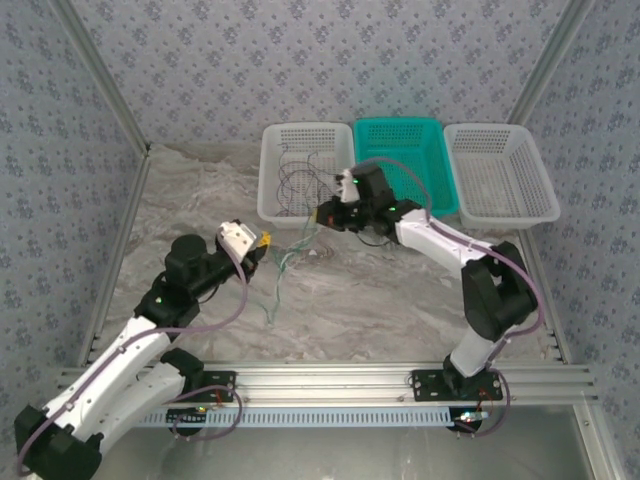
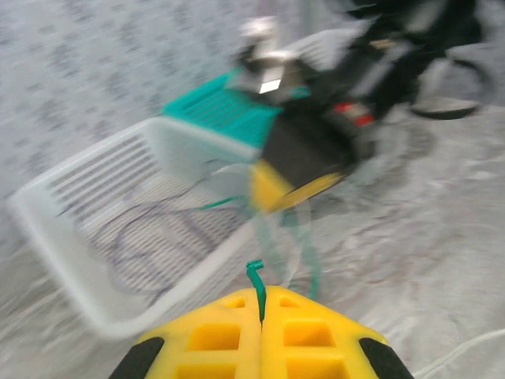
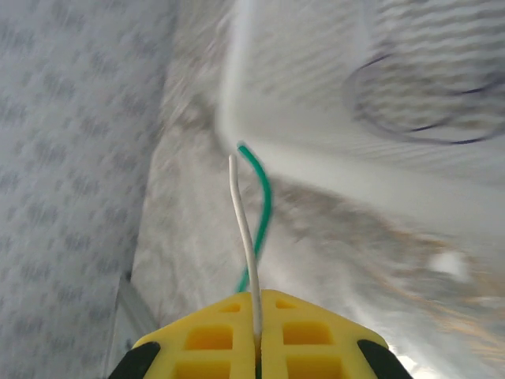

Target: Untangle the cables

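Note:
My left gripper (image 2: 262, 290) is shut on the end of a teal-green cable (image 2: 254, 272), which sticks up between the yellow fingertips. From above, that left gripper (image 1: 262, 243) hovers over the table, left of the white basket. Green cable strands (image 1: 290, 255) run between it and my right gripper (image 1: 318, 213) at the basket's front corner. My right gripper (image 3: 258, 294) is shut on a thin white cable (image 3: 244, 221). A green cable (image 3: 265, 201) curves past just behind it. Dark grey cables (image 1: 300, 178) lie coiled in the white basket (image 1: 270, 170).
A teal basket (image 1: 420, 135) and a second white basket (image 1: 530, 175) stand in a row to the right of the first, at the back of the table. Patterned walls close off the left, back and right sides. A metal rail (image 1: 330, 378) runs along the near edge.

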You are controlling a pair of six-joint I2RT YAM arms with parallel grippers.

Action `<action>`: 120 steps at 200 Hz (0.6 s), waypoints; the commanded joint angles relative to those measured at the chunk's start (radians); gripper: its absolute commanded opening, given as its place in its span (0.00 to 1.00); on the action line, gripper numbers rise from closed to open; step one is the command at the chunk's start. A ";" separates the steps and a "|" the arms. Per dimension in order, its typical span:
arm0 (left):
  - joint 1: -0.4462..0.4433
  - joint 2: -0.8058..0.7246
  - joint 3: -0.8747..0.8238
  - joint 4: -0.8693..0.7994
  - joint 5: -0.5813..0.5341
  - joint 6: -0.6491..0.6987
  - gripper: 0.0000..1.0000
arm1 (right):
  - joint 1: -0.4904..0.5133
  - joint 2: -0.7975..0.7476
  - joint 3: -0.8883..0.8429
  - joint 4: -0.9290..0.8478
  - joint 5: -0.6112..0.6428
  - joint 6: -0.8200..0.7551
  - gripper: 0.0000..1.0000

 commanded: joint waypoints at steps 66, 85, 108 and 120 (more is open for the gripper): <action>0.076 -0.019 0.075 -0.202 -0.474 -0.238 0.00 | -0.025 -0.240 -0.172 -0.072 0.275 -0.010 0.00; 0.081 -0.007 0.089 -0.215 -0.535 -0.248 0.00 | 0.034 -0.270 -0.183 -0.134 0.323 -0.057 0.00; 0.139 0.005 0.118 -0.295 -0.628 -0.317 0.00 | 0.022 -0.372 -0.300 -0.127 0.337 0.004 0.00; 0.196 0.011 0.134 -0.347 -0.632 -0.378 0.00 | 0.016 -0.438 -0.383 -0.121 0.348 0.043 0.00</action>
